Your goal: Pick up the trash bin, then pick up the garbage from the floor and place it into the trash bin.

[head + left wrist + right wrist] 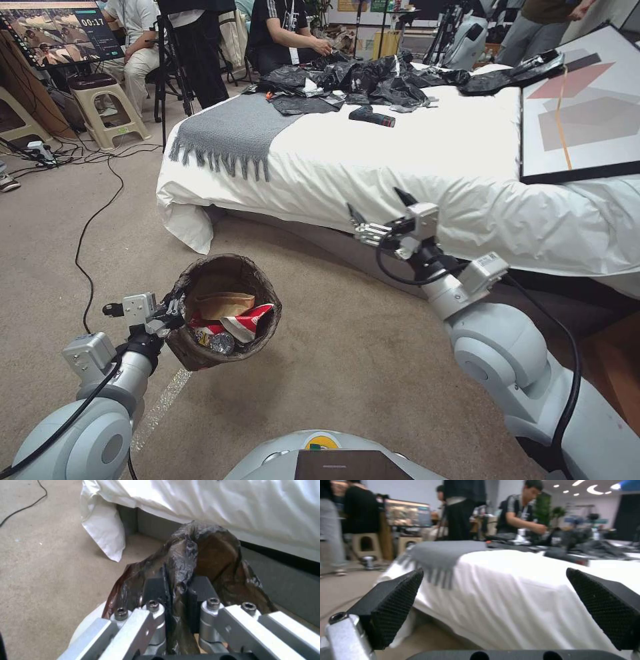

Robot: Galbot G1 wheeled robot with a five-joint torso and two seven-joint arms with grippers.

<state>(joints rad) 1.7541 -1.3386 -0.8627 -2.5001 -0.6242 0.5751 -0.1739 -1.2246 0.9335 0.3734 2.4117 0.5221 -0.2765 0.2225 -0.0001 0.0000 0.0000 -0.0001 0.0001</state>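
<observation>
Now the small round trash bin [223, 313], lined with a dark brown translucent bag, hangs tilted above the tan carpet floor [333, 373], its rim clamped between the fingers of the left tool [176, 592]. Inside it lie a flat brown paper bag [223, 305] and a crushed red-and-white wrapper [243, 323]. Well to that tool's right, the right tool [380, 215] hovers with its fingers spread apart, pointing at the white-sheeted bed [413, 167] just ahead.

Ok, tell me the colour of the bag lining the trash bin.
Dark brown, translucent bag over the trash bin; the left wrist view shows it best.
</observation>
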